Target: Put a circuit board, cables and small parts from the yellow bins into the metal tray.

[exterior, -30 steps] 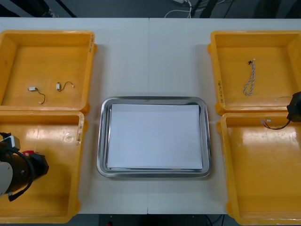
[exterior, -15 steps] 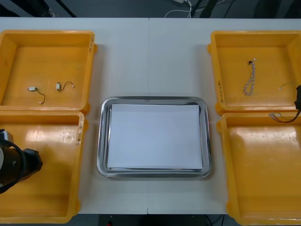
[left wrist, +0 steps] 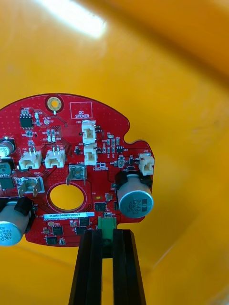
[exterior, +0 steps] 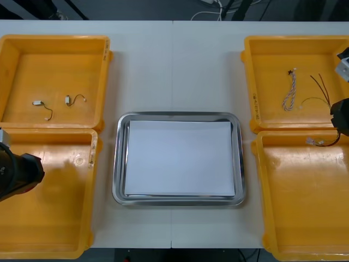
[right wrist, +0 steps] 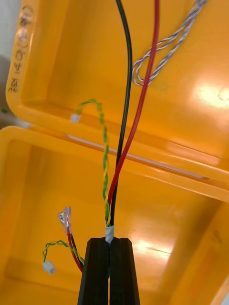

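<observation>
Over at the table's left side, the left pincer pinches a round red circuit board by a small green part on its rim. The board stands out beyond the fingertips, its component face turned back toward the wrist and its big round hole near the grip. It hangs over the near left yellow bin, whose yellow floor is all there is behind it. On the other side, the right pincer is pressed together on a bundle of cables, gripped just below a band of white tape. From there the black and red wires run long and nearly straight away from the fingers. They cross the rim where the near right bin meets the far right bin and reach out over the far one. A twisted yellow-green strand curls off beside them, and short loose ends with small connectors droop over the near bin. A twisted blue and white cable lies on the far right bin's floor, just beyond the hanging wires. Two small metal parts with thin leads sit in the far left bin. Between the bins, the metal tray is white inside, and both arms hang well apart from it.
</observation>
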